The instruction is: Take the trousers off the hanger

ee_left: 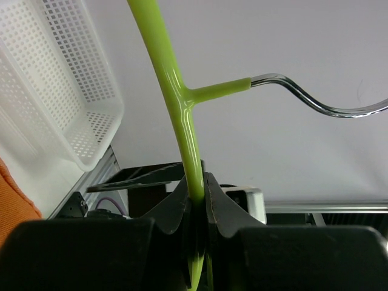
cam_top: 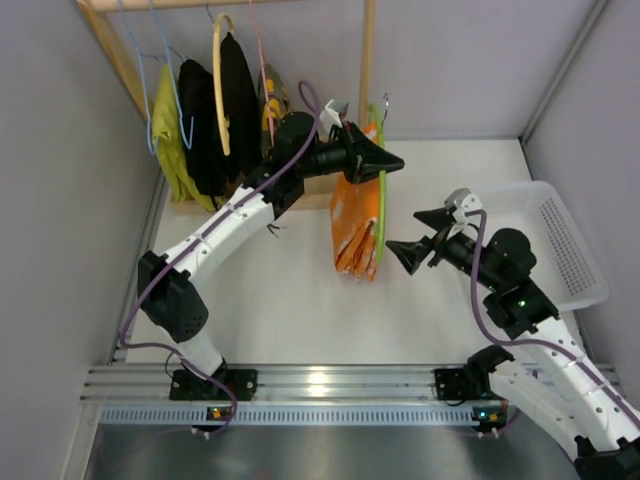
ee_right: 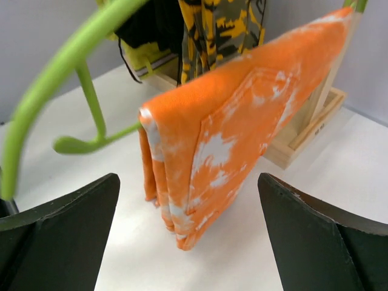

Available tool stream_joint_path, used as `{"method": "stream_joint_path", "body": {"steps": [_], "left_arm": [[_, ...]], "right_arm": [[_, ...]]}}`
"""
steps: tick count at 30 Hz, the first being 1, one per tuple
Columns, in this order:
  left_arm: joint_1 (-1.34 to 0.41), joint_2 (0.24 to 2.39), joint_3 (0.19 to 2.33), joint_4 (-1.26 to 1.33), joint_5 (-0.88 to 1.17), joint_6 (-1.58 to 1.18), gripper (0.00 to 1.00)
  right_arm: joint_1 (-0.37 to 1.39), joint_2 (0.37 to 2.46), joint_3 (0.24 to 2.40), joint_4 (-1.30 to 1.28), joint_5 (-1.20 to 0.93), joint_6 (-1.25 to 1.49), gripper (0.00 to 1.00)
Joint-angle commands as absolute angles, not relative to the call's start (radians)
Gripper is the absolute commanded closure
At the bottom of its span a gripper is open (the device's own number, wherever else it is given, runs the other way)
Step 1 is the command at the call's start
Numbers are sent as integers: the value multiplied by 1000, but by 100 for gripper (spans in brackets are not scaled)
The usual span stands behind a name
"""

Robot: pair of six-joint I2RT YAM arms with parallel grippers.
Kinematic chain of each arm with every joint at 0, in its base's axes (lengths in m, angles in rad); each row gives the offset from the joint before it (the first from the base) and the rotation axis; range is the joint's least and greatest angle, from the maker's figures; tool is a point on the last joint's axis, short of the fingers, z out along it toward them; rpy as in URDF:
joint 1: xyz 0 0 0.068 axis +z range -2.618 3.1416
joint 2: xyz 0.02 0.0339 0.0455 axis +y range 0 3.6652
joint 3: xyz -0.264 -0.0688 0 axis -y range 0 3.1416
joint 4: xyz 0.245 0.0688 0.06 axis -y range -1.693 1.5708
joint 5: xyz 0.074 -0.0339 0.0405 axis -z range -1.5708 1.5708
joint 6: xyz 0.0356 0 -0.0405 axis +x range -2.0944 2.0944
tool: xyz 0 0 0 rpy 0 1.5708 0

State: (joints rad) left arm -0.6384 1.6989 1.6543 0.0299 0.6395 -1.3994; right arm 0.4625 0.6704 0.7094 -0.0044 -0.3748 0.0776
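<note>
The left gripper has its fingers closed tight on the arched arm of the thin lime-green plastic hanger, just below the metal hook, and holds it in the air above the white table. The bright orange cloth trousers with pale blotches hang folded over this hanger, a little toward 12 o'clock from the table's middle. The right gripper waits at their 4 o'clock, fingers wide apart and nothing between them. I think it should go forward, pinch the whole folded edge and pull it sideways off the hanger, with the left grip firm. A white perforated plastic basket lies at 3 o'clock. The pale wooden rack post at 12 o'clock of the trousers and a yellow-and-black camouflage garment at 11 o'clock are close behind, so the cloth may catch there.
</note>
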Motion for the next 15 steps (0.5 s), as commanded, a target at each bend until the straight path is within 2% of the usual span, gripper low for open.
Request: {"method": "stream_joint_path", "body": {"steps": [1, 10, 15], "left_arm": [[-635, 1603, 1749, 193, 637, -1413, 100], [-634, 1617, 1819, 190, 632, -1404, 100], [-635, 1623, 1827, 189, 629, -1397, 100]], "right_arm": [[466, 664, 660, 86, -388, -38, 2], [468, 630, 398, 408, -397, -55, 1], [468, 710, 374, 474, -357, -98, 1]]}}
